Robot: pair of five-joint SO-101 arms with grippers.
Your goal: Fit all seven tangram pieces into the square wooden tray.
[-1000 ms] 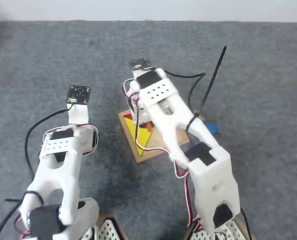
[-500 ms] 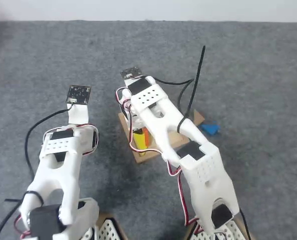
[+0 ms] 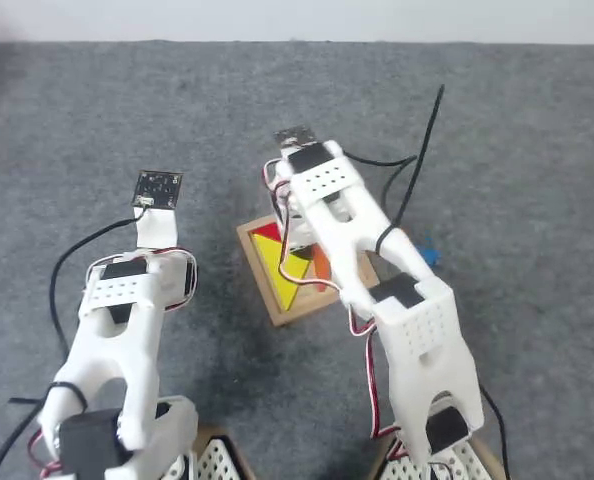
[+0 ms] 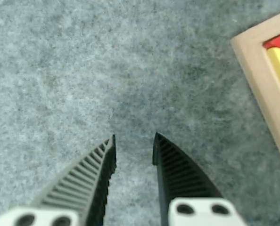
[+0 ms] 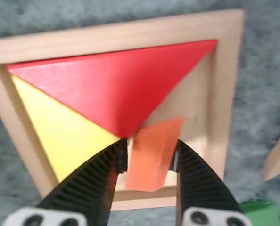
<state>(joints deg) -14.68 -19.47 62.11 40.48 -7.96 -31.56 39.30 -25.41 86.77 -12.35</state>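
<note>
Two arms are seen in the high view on a grey surface (image 3: pixel 97 120). The left arm (image 3: pixel 127 320) is placed apart from the square wooden tray (image 3: pixel 258 275), and the right arm (image 3: pixel 347 220) is stretched over it. In the tray a red piece (image 3: pixel 267 235) and a yellow piece (image 3: pixel 282 272) are laid, with an orange piece (image 3: pixel 320 265) just beside them under the arm. A blue piece (image 3: pixel 427 252) is left outside on the surface, near the right arm.

In the left wrist view the left gripper (image 4: pixel 134 141) is held above the bare surface with its jaws apart and nothing between them. One corner of the tray is seen near it.

In the right wrist view the right gripper (image 5: pixel 149 150) is clamped on the orange piece, which is held tilted over the free part of the tray, with one end close to the point where the red and yellow triangles meet. A green piece (image 5: pixel 259 207) is seen outside the tray rim.

The step in hand is judged to be the seating of the orange piece. For the next move, the piece probably has to be turned until its edge is lined up with the red triangle, then lowered flat and released. Several pieces are not yet placed.
</note>
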